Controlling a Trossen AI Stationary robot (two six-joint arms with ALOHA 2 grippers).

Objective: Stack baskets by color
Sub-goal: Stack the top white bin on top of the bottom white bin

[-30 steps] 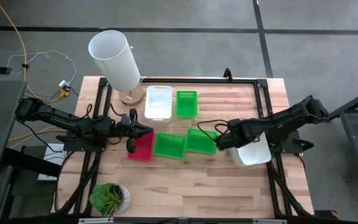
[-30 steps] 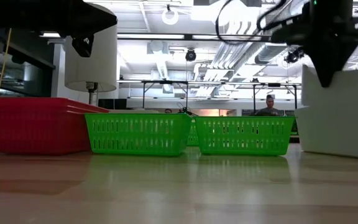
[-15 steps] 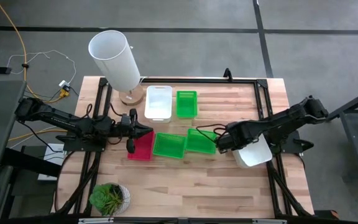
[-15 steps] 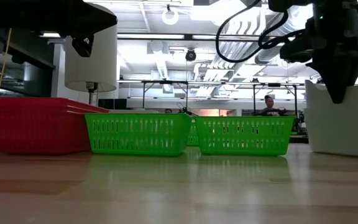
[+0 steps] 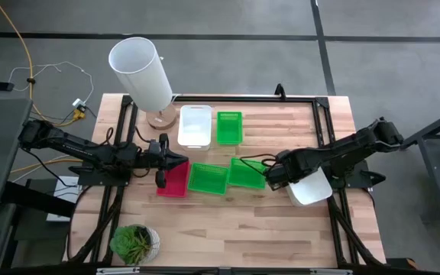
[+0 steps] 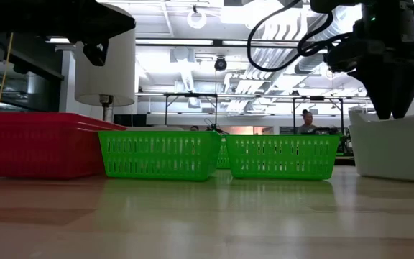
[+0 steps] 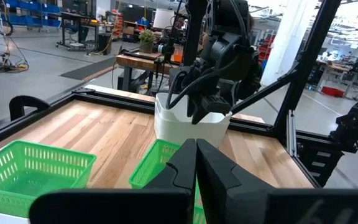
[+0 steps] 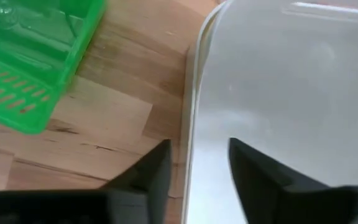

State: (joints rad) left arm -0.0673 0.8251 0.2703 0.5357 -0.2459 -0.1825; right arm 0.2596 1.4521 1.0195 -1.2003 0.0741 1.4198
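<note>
Straddling the white basket's (image 5: 312,188) rim on the right, the right gripper (image 5: 275,177) stands open; left gripper (image 5: 176,161) closed.

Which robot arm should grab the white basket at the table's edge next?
The left one, probably. The right gripper hangs open right over the other white basket, while the left gripper sits shut by the red baskets.

Red (image 5: 174,182), green (image 5: 208,178) and white baskets (image 5: 312,187) rest upright on the table.

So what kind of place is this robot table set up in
Probably a robotics lab or workshop: exposed ceiling ducts, workbenches beyond the wooden table, and a person seated at the back.
</note>
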